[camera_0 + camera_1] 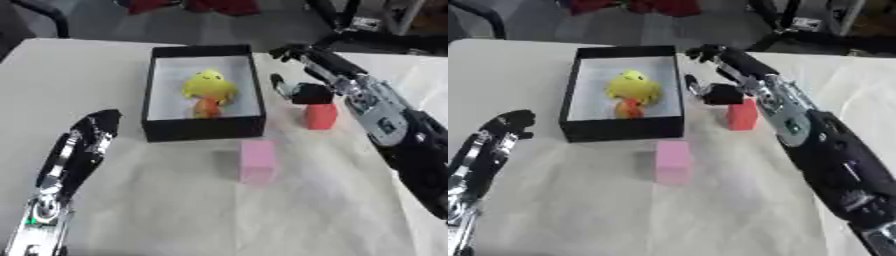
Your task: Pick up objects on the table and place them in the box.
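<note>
The left hand rests at the lower left, fingers straight and holding nothing. The black box stands on the white surface with a yellow toy inside. A pink block lies just before it. The right hand (fingers spread) hovers over a red block beside the box.

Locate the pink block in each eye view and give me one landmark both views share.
Left eye view: the pink block lies just right of centre, on the table in front of the black box's right front corner.
Right eye view: the block sits at centre, again in front of that corner.
Shared landmark: the yellow toy inside the box.
</note>
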Tool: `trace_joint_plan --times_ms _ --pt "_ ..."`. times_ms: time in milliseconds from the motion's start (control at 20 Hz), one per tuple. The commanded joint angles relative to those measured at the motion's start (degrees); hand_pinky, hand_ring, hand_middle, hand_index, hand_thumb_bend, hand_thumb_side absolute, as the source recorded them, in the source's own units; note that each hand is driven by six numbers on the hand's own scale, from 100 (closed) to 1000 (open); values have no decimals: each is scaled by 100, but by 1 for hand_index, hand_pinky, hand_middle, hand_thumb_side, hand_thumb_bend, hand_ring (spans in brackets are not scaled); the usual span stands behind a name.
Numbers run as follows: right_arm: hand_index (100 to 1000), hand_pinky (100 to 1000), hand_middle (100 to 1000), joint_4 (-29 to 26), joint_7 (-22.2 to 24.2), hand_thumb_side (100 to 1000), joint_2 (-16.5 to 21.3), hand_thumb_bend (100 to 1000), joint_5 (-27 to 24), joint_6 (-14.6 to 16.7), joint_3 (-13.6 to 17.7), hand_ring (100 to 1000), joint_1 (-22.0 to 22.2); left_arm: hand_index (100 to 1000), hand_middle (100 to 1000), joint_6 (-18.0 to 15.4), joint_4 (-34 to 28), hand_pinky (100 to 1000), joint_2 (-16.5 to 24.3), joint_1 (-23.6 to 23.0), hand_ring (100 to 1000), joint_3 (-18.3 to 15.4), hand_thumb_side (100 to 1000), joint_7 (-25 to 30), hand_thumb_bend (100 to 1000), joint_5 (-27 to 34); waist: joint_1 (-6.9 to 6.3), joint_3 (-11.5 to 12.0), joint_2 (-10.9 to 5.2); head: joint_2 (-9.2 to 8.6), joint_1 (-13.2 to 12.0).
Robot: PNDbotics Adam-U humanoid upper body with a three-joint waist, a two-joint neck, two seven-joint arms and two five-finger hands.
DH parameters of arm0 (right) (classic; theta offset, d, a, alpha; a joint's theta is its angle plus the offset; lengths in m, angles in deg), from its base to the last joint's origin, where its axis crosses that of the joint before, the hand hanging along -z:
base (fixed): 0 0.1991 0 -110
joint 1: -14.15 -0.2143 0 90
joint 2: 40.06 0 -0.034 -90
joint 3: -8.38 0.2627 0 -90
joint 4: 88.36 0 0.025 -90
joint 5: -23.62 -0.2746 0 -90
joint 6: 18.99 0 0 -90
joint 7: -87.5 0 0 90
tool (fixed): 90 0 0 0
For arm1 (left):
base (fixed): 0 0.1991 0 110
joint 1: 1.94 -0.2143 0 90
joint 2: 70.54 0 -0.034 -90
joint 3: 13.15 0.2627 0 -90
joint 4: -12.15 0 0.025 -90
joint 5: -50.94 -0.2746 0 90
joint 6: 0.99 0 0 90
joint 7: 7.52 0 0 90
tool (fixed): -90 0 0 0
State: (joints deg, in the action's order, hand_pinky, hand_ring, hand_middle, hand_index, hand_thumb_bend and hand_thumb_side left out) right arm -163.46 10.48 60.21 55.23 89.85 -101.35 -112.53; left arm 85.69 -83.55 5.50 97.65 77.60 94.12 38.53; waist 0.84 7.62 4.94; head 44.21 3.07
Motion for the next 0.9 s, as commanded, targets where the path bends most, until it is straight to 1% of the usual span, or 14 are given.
trace_joint_plan --times_ms 50,100,150,200,300,450,750,900 --pt "943 879 834 -597 278 743 536 120 -318 173 163 820 55 819 757 -8 -79 792 89 48 831 -24 739 -9 249 -7 61 24 -34 -9 7" --pt "943 879 834 -743 368 743 589 120 -394 127 194 820 95 819 757 -8 -79 792 89 50 831 -23 739 -7 249 -7 61 27 -33 -9 10" --pt "961 895 866 -869 460 605 637 212 -449 56 206 848 139 819 757 -8 -79 793 94 50 831 -29 739 -9 249 -8 70 17 -30 -9 -8" --pt "962 897 868 -886 553 598 733 215 -437 -12 175 850 232 819 757 -4 -80 793 108 46 831 -48 739 -22 249 -12 82 -14 -29 -9 -41" --pt "962 900 870 -956 746 600 933 214 -414 -52 231 854 496 819 757 -3 -81 792 112 41 831 -49 739 -27 249 -14 83 -11 -37 -9 -33" --pt "965 906 879 -974 1069 618 1030 216 -425 -137 394 861 690 819 756 -3 -80 793 113 34 831 -48 739 -27 249 -13 81 -8 -46 -9 -23" --pt "970 916 898 -753 1719 627 966 222 -397 -286 690 874 660 820 756 -4 -79 793 111 26 831 -52 739 -26 249 -11 65 -33 -58 -9 -22" --pt "970 917 899 -583 1875 626 899 223 -326 -291 758 874 610 820 756 -6 -78 793 107 25 831 -51 739 -25 249 -8 55 -45 -64 -9 -15"
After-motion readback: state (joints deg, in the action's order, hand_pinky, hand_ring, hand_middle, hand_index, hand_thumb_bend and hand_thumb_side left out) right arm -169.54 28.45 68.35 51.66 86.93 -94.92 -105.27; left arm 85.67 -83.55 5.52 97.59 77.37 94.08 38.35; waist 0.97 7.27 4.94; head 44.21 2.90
